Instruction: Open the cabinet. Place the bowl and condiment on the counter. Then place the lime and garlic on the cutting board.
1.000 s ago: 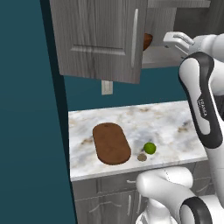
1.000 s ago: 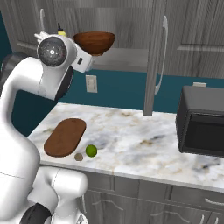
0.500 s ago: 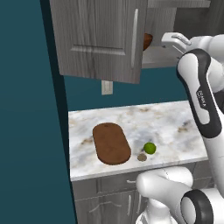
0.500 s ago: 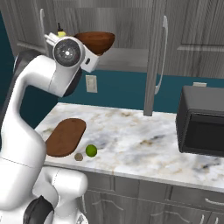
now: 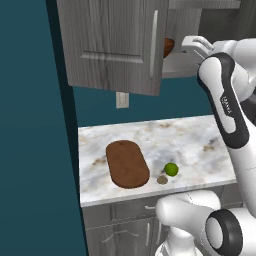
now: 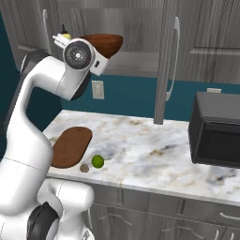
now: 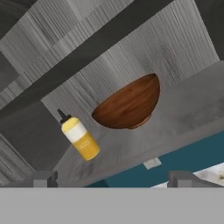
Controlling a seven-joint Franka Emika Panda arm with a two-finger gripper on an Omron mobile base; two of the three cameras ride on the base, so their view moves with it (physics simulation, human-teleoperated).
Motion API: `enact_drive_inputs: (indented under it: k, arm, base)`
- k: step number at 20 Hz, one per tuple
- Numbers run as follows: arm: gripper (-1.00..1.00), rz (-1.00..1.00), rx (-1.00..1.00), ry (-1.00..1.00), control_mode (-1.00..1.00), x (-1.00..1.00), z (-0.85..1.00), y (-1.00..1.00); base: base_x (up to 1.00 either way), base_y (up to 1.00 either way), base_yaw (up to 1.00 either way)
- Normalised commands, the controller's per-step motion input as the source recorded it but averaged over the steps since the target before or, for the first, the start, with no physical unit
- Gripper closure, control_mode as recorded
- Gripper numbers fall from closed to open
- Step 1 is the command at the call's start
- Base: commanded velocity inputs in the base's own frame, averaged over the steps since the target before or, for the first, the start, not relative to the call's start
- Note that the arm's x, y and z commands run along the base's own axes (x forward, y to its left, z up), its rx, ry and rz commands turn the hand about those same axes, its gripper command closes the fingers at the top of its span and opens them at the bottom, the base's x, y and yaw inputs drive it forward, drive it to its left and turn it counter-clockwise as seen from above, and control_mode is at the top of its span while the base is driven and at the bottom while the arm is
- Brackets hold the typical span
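The cabinet stands open with both doors swung out. On its grey shelf sit the dark reddish-brown bowl and, to its left in the hand view, the yellow condiment with a black cap. My gripper hangs open in front of the shelf edge, facing the bowl and touching nothing. From the left base view the gripper is just right of the bowl. Down on the counter lies the cutting board, with the lime and garlic beside its right end.
A black microwave stands at the right of the counter. The right cabinet door hangs edge-on over the counter's middle. A wall outlet sits below the shelf. Grey drawers run under the counter.
The hand has edged a little closer to the bowl at shelf height and the elbow has shifted. The jaws stay open; nothing on shelf or counter moved.
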Motion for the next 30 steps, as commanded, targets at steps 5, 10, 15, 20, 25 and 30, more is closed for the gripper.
enact_drive_inputs:
  k: [5, 10, 15, 20, 25, 30]
  arm:
    - [-1.00, 0.00, 0.00, 0.00, -1.00, 0.13, 0.00, 0.06]
    - [-1.00, 0.01, 0.00, 0.01, -1.00, 0.21, -0.07, 0.20]
    - [-1.00, 0.02, 0.00, 0.02, -1.00, 0.26, -0.12, 0.20]
    - [-1.00, 0.02, 0.00, 0.01, -1.00, 0.18, -0.04, 0.15]
    - [-1.00, 0.04, 0.06, 0.00, -1.00, 0.08, -0.01, -0.06]
    - [-1.00, 0.05, 0.10, 0.00, -1.00, 0.09, -0.03, -0.18]
  base:
    - [0.00, 0.00, 0.00]
    - [0.00, 0.00, 0.00]
    - [0.00, 0.00, 0.00]
    - [0.00, 0.00, 0.00]
    - [0.00, 0.00, 0.00]
    - [0.00, 0.00, 0.00]
